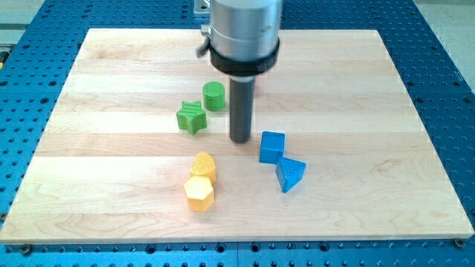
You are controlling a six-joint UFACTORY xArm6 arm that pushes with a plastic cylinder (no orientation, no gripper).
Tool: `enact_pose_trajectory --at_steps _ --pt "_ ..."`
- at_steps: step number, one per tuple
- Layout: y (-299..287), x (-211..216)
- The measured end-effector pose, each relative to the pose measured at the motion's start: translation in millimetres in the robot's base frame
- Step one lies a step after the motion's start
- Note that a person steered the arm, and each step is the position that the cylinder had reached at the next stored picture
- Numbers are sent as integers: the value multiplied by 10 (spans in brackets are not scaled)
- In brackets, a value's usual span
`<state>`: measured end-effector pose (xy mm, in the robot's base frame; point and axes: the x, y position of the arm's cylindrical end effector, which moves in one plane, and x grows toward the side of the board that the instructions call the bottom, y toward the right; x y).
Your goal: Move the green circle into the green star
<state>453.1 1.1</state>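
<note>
Near the board's centre, in the single camera view, my tip (240, 139) rests on the wooden board (111, 208), at the lower end of a straight dark rod (240, 104) that descends from a silver and black arm housing (243, 33) at the view's top. No claw is fitted: the arm ends in the rod alone, so nothing is spread, pressed together or pinched.

The green circle (214, 96) lies toward the view's upper left of my tip, near it but apart. The green star (191, 117) sits just beside the circle, on its lower left; whether the two touch cannot be told.

Toward the view's right of my tip stands the blue cube (272, 147), and the blue triangular block (290, 174) lies against its lower right. Toward the view's bottom, left of my tip, the yellow rounded block (202, 166) and the yellow hexagon (199, 193) sit touching, the hexagon lower.

Around the board runs a blue perforated table (438, 67).
</note>
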Motion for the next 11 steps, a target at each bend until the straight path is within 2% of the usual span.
enact_pose_trajectory --at_steps 1,2,3,6,7,8,9,10,11 --pt "437 306" --pt "620 848" --pt "130 454" --pt "85 -717" --pt "-337 -772" --pt "-507 -739" --pt "-454 -939" --pt "-792 -897" --pt "-642 -637"
